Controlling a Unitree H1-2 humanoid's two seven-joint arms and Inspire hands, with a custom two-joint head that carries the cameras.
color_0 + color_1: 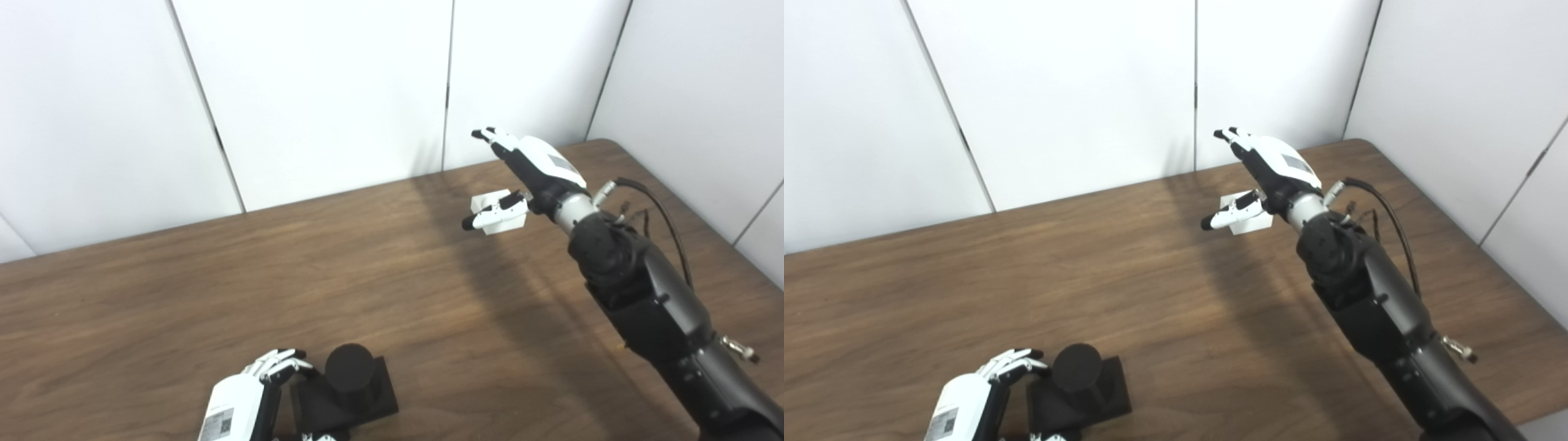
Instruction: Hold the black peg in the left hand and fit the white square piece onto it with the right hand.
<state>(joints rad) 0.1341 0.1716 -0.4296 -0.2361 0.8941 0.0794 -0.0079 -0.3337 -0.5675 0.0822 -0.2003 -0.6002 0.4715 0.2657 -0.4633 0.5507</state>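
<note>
The black peg [349,367] is a short round post standing on a black square base [376,398] at the table's near edge. My left hand [245,395] rests just left of the base. Its curled fingers [278,362] are at the base's far left corner and its thumb tip is at the near edge. It holds the peg by the base. The white square piece [507,225] lies on the table at the far right. Above it hovers my right hand [530,165], open, with fingers stretched out. Its thumb crosses in front of the piece and hides part of it.
The brown wooden table [245,294] ends at white wall panels [318,92] behind and a rounded corner at the far right. A black cable [658,211] loops off my right wrist. Bare tabletop lies between the peg and the white piece.
</note>
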